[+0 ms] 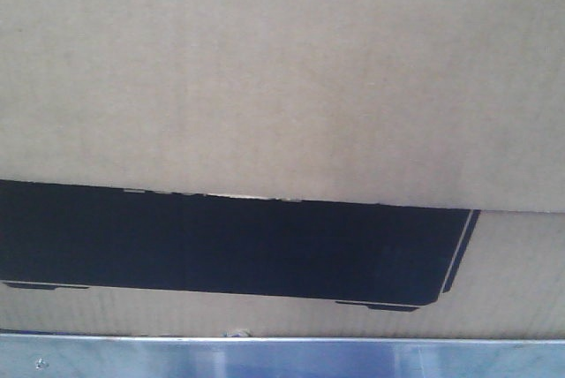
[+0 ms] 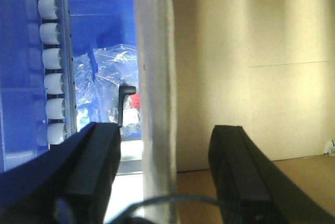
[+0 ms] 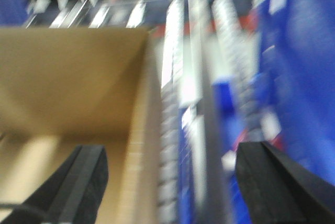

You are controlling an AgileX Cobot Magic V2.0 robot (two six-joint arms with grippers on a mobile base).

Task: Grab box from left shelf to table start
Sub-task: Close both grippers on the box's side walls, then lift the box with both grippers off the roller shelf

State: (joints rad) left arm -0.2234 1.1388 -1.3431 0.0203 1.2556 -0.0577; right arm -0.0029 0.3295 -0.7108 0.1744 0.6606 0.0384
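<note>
Box (image 1: 282, 69) fills front view, just above metal rail (image 1: 282, 356); judged not yet off the shelf. Left gripper (image 2: 165, 135) and right gripper (image 3: 172, 153) both spread, nothing clamped, each straddling a box wall. Advice: seat walls deep, close evenly, lift level. Rollers (image 2: 52, 51) flank the left wall; right view blurred; side room looks tight

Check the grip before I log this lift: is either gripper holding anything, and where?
Nothing is held: the left gripper and right gripper are open, each straddling a wall of the box, not clamping it.
</note>
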